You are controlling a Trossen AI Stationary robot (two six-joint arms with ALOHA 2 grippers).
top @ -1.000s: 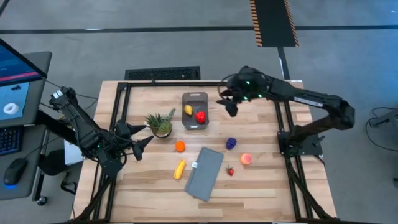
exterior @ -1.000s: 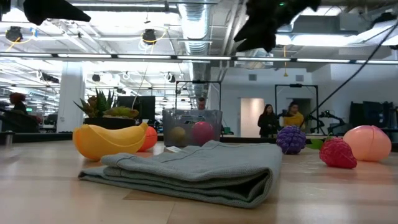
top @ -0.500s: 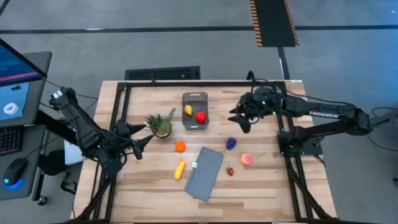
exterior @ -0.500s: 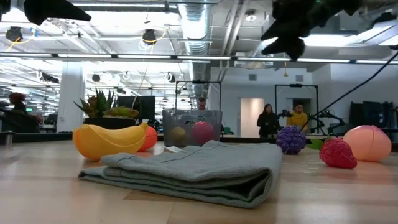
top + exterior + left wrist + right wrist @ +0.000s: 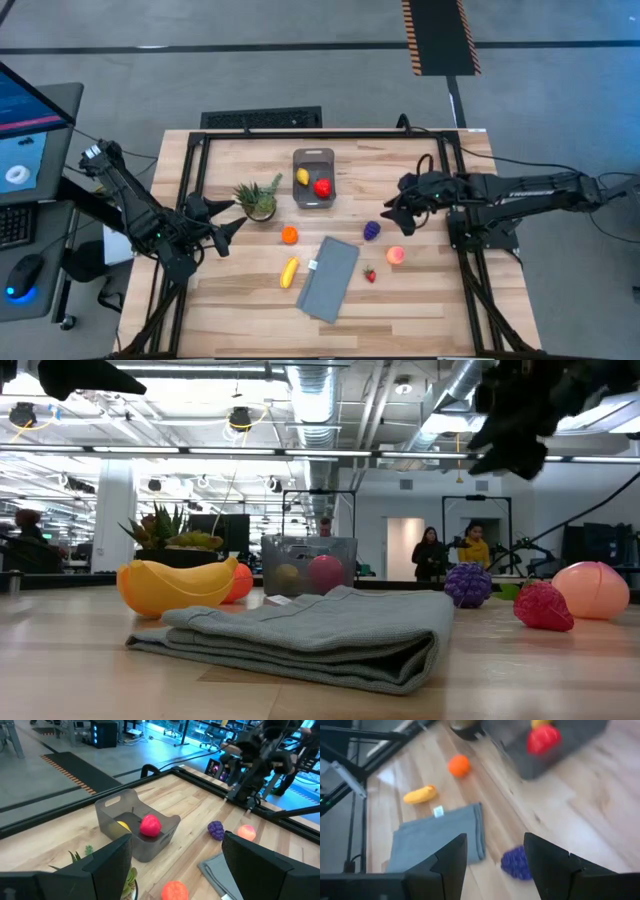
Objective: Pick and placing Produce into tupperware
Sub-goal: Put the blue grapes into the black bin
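The clear-grey tub (image 5: 314,178) stands at the far middle of the table with a yellow lemon (image 5: 303,177) and a red fruit (image 5: 322,186) inside. The orange (image 5: 289,235), banana (image 5: 289,271), purple grapes (image 5: 372,230), strawberry (image 5: 370,275) and peach (image 5: 395,255) lie on the wood. My right gripper (image 5: 392,217) hangs open above the table just right of the grapes (image 5: 517,862), fingers (image 5: 555,865) apart, touching nothing. My left gripper (image 5: 232,217) waits open at the left edge.
A folded grey cloth (image 5: 329,278) lies at the near middle, between banana and strawberry. A spiky-leaved potted plant (image 5: 258,198) stands left of the tub. Black frame rails (image 5: 455,190) border the table's left, right and far sides. People stand in the room behind (image 5: 432,555).
My right gripper has swung from beside the tub's right side toward the table's near and right edges. It now hangs over the spot next to the grapes and has stayed open. No fruit has moved.
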